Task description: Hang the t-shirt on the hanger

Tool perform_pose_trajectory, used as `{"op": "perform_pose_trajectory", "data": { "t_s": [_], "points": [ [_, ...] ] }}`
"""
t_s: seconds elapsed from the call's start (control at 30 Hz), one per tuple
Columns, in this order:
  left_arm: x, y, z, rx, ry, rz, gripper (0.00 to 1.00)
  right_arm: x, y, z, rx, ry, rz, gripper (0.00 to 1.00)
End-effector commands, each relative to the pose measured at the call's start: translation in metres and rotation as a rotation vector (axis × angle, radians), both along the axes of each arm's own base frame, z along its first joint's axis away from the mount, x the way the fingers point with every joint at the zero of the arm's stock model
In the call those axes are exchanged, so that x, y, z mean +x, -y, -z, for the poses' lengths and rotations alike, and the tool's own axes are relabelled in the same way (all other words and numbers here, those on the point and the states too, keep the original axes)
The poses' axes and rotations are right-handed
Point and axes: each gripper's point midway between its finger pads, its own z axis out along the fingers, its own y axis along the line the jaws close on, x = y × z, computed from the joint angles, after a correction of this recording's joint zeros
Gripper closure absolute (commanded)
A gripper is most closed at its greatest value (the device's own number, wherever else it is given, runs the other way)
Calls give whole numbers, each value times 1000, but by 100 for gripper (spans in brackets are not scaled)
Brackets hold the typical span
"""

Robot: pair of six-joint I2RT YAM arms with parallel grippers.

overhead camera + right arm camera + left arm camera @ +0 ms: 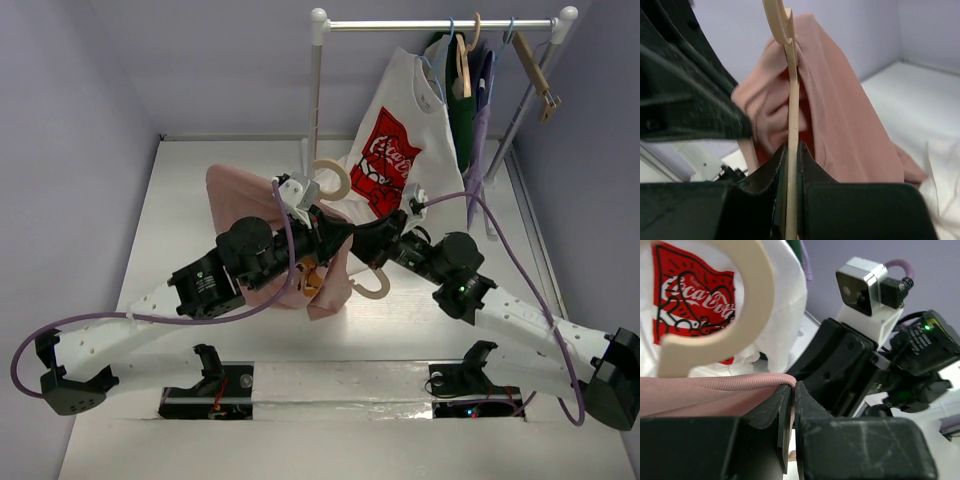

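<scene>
The dusty-pink t-shirt [238,196] is bunched over the table's middle, one fold hanging down toward the front [327,290]. The cream hanger [336,180] is held upright, its hook above the shirt and one arm end [377,290] sticking out below. My left gripper [322,222] is shut on the shirt's ribbed neck edge [755,381], right under the hanger hook [742,315]. My right gripper [372,240] is shut on the thin edge of the hanger [792,100], with the pink cloth [840,115] draped over the hanger's arm behind it. The two grippers almost touch.
A white clothes rack [440,25] stands at the back right with a white t-shirt bearing a red logo [395,150], dark garments [466,110] and a brown wooden hanger [535,70]. The white table [180,200] has walls at left and back.
</scene>
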Motion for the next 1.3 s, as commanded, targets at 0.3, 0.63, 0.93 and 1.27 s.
{"op": "perform_pose_trajectory", "data": {
  "t_s": [0.3, 0.63, 0.93, 1.27],
  "points": [
    [12, -46, -44, -181, 30, -217, 21, 7, 57, -76, 300, 170, 241, 100],
    [70, -101, -50, -326, 0, -553, 34, 5, 69, -72, 308, 146, 274, 100],
    [109, -102, -38, -342, 20, -531, 41, 2, 72, -67, 305, 133, 269, 100],
    [134, -106, -38, -335, 47, -557, 63, -3, 72, -69, 321, 129, 247, 100]
  ]
}}
